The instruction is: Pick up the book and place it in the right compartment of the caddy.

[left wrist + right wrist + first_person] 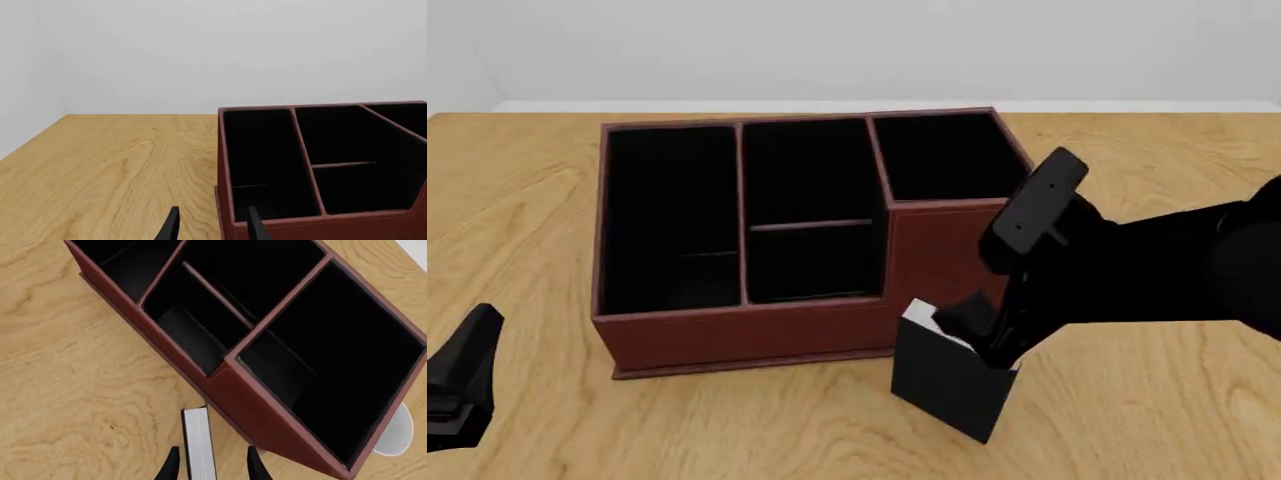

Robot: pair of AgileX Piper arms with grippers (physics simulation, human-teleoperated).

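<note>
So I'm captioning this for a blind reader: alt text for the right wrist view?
The right gripper straddles the upright book, white page edges showing, beside the reddish-brown caddy on a wooden table.

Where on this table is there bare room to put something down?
Open wood lies left of the caddy and along its front left. The front right is crowded: the book stands near the caddy's wall with the right pincer around it. The caddy's pockets look empty.

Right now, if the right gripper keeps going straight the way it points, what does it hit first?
The book. It stands on edge directly between the right gripper's open fingers, page edges facing the wrist camera. Going on, the fingers would straddle it, then probably meet the table; the caddy sits just alongside.
</note>
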